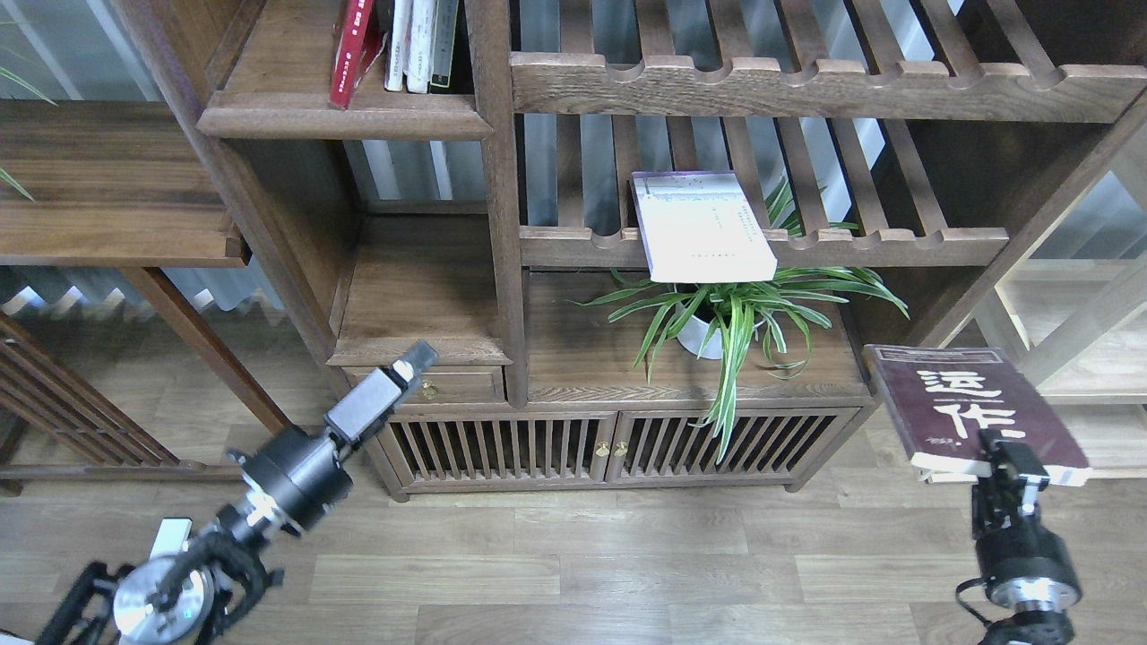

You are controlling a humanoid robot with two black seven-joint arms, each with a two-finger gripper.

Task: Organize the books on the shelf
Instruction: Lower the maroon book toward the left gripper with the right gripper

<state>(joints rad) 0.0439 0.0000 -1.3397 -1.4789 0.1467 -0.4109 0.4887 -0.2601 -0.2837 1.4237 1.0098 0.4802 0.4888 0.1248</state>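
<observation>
Several upright books [399, 45] on upper shelf [345, 115]

You've got two grippers, left [418, 360] and right [1010, 454]; one maroon book [970, 408], one pale book [702, 227], one red book [352, 54], one potted plant [735, 313].

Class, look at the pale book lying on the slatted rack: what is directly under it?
Under the pale lavender-white paperback lie the brown wooden slats and scalloped front rail; below, a green spider plant in a white pot. The book's overhang hides part of the plant.
</observation>
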